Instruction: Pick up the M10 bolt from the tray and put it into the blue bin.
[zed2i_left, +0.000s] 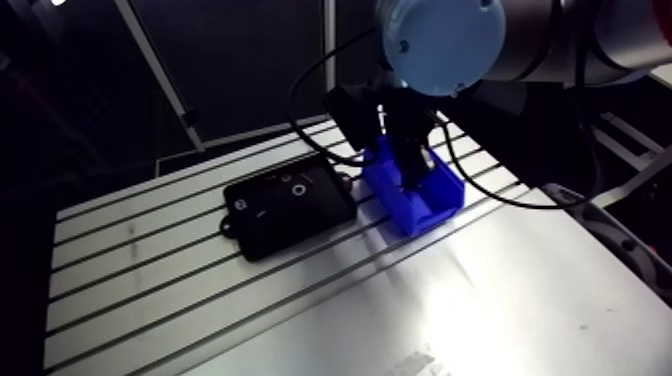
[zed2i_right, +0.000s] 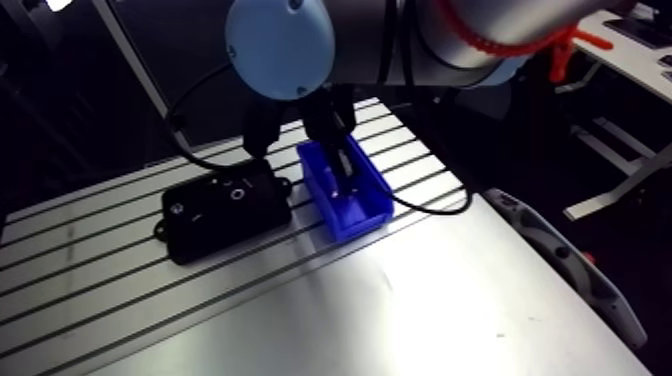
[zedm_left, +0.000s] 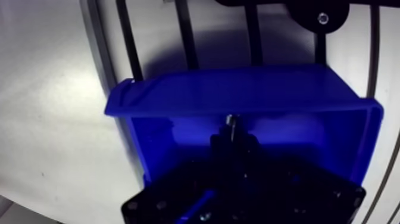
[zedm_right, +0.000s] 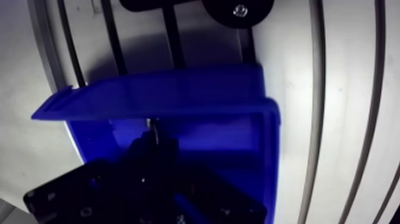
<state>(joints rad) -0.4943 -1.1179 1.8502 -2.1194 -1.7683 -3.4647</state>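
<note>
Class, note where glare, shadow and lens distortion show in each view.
Arm view: strong glare on the table in front of the blue bin. Wrist view: the table's slots look curved, the bin throws a dark shadow ahead of it, the gripper is a dark silhouette.

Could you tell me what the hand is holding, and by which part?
The hand grips the bolt inside the blue bin, one metal end protruding; the gripped part is hidden.

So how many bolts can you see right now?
1: the bolt sits in the gripper, inside the blue bin. Small parts on the black tray are too unclear to name.
</note>
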